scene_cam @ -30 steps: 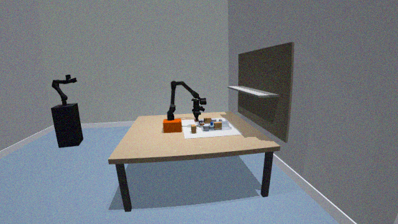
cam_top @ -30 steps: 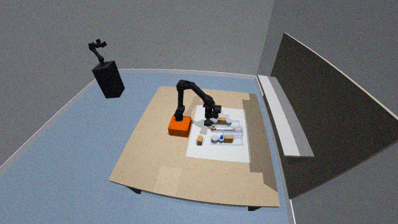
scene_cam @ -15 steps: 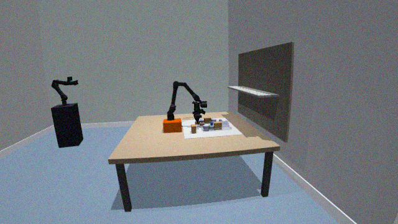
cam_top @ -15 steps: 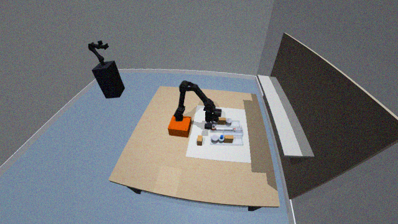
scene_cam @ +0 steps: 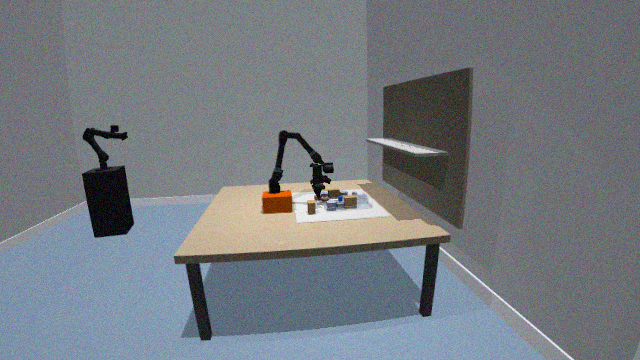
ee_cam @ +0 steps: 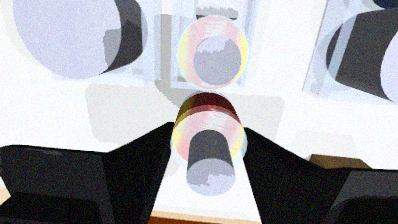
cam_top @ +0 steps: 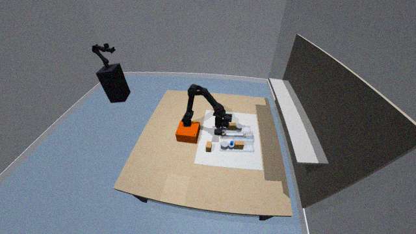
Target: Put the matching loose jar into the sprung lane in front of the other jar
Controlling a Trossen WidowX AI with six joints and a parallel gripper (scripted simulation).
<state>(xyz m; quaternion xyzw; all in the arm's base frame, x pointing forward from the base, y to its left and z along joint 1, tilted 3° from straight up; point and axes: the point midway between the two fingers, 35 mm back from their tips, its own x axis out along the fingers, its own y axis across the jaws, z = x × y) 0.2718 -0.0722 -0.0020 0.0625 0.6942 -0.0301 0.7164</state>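
My gripper (cam_top: 218, 131) (scene_cam: 318, 197) (ee_cam: 207, 130) is shut on a jar with a red body, a clear pinkish shoulder and a grey cap (ee_cam: 210, 176). The held jar is upright in the wrist view, in front of the middle lane's front end and nearly in line with it. Its height above the mat is hard to tell. The jar in the lane (ee_cam: 212, 27) has the same pinkish top and grey cap and stands at the lane's front. A small gap shows between the two jars. A dark bar (ee_cam: 216, 14) shows behind the lane jar. The low front stop is hard to make out.
Clear side lanes flank the middle one. They hold grey-lidded jars (cam_top: 224, 145) (ee_cam: 67, 35), a blue-capped jar (cam_top: 231, 143) and brown blocks (cam_top: 239, 145) (cam_top: 232, 126). A loose brown block (cam_top: 208, 147) (scene_cam: 311, 207) (ee_cam: 340, 161) stands on the white mat (cam_top: 227, 160). The orange base (cam_top: 188, 132) is behind the gripper.
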